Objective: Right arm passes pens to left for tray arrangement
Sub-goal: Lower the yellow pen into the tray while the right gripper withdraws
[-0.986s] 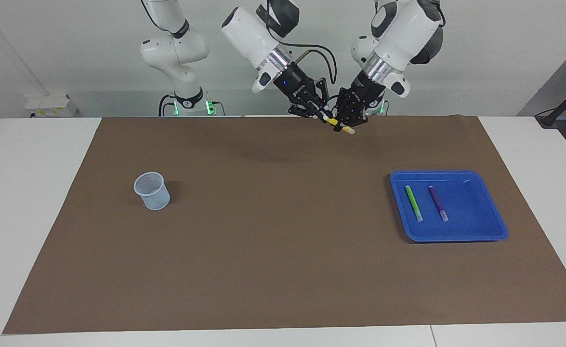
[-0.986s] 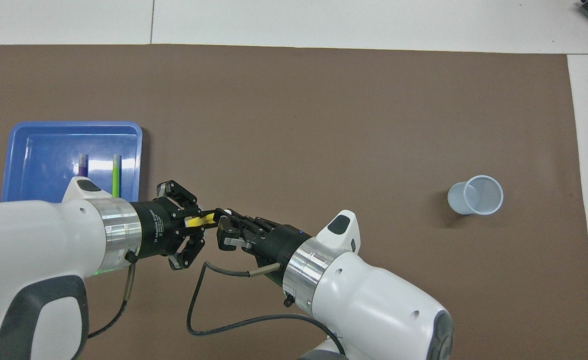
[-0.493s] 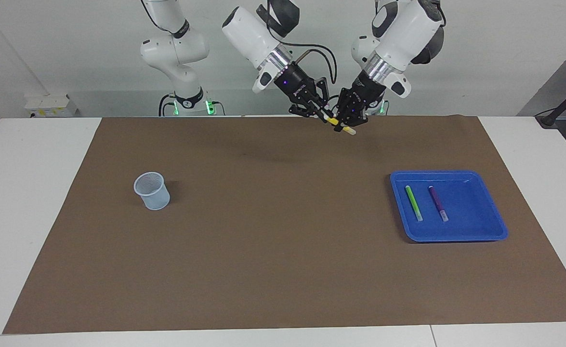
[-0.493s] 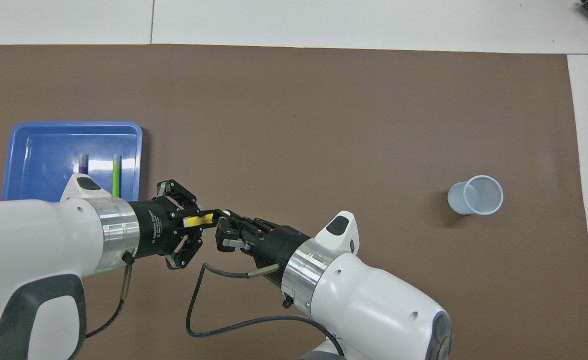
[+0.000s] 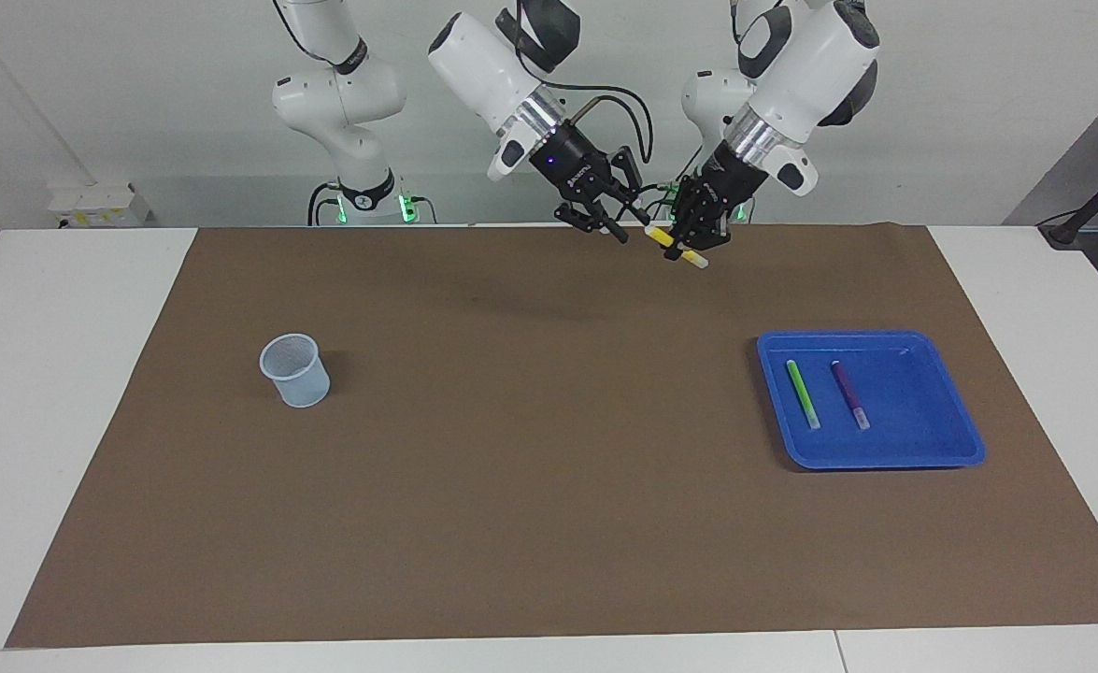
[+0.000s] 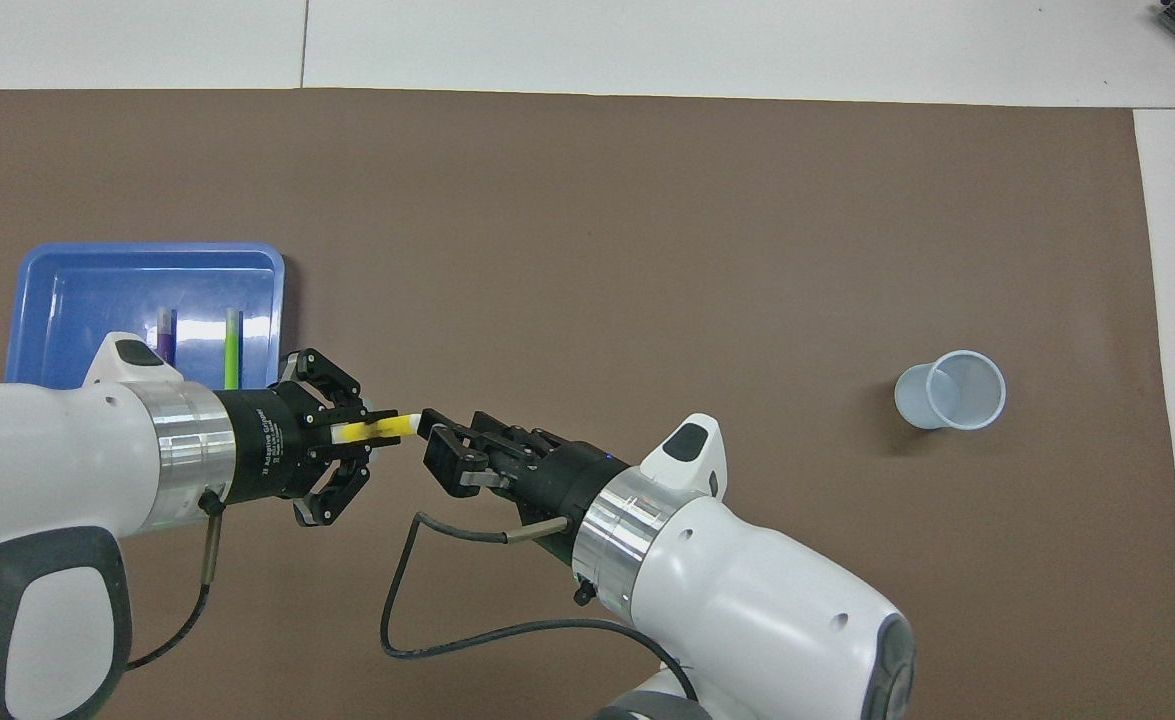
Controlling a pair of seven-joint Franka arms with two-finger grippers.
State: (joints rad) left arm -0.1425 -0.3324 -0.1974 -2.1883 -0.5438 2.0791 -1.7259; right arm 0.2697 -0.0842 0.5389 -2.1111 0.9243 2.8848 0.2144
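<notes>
My left tool [image 5: 693, 234] pinches the yellow pen [image 5: 677, 247] in the air at twelve o'clock over the bench [image 5: 549, 523], my right tool [image 5: 616, 221] spread clear, so I judge it bound for the tray [image 5: 885, 460] at three o'clock beside the green pen [image 5: 802, 393] and purple pen [image 5: 849, 393].

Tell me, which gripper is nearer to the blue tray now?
Left. The left gripper, holding the yellow pen, is over the mat beside the blue tray; the right gripper is over the mat toward the middle.

Two pens [image 5: 827, 393] lie side by side in the tray [image 5: 941, 447] toward the left arm's end of the counter [image 5: 530, 523], apparently not touching, the cup [image 5: 295, 370] well apart at the right arm's end.
</notes>
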